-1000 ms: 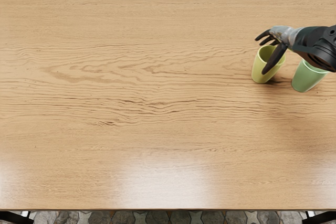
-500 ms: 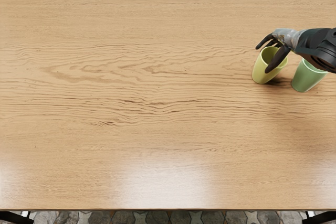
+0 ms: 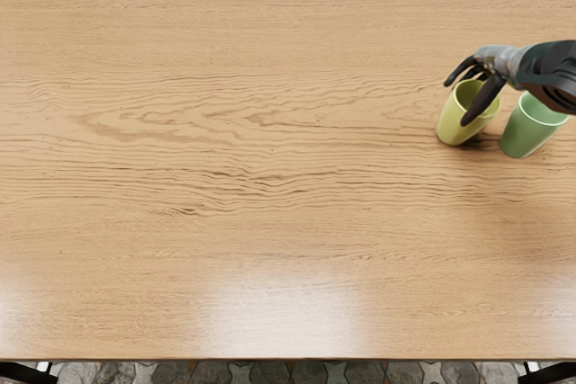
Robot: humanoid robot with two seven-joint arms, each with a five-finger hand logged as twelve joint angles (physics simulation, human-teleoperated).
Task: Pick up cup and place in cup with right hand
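So the green cup (image 3: 526,138) at 3 o'clock shows more rim now, since the arm's shifted off it. Yellow cup (image 3: 454,123), between 2 and 3 on the surface (image 3: 270,240), has scooted slightly toward 3 along with the right robot hand (image 3: 456,102). Looks like the pickup's starting, nesting still to come imo. Thumb's on the near side, other fingers beyond, yellow cup held between; can't tell how firmly, or if it's lifted. It's glossy, open-topped, narrower at the base, pretty much upright.
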